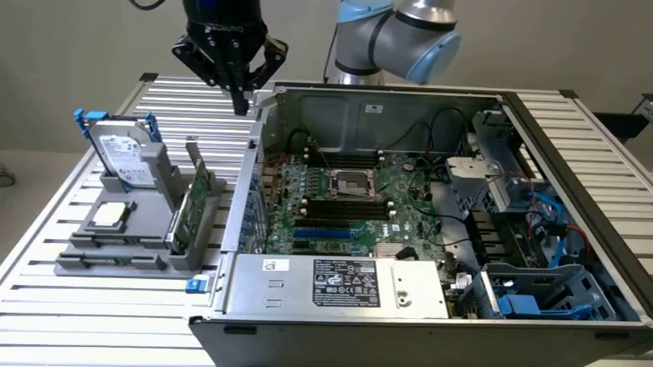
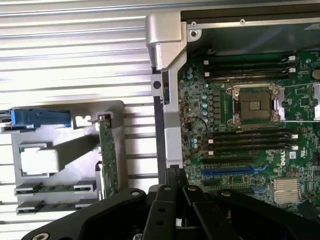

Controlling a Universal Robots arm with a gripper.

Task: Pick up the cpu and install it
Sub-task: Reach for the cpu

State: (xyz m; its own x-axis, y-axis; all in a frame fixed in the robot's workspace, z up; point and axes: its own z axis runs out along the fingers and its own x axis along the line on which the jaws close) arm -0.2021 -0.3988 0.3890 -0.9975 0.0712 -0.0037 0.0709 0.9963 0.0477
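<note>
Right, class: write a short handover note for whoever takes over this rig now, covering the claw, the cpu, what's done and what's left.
claw: shut, holding nothing, hovering over the slatted table by the open case corner.
cpu: lying flat in the grey holder, near the hard drive, untouched.
socket: open and bare on the motherboard.
Done: nothing visible.
Left: pick-up and install.

I see my gripper (image 2: 176,176) with its fingers pinched together by the case wall (image 2: 170,115). The cpu (image 2: 40,161) (washed pale here) sits in its gray holder (image 2: 70,142), near the upright green card (image 2: 107,160); the motherboard socket (image 2: 254,104) stands bare.
</note>
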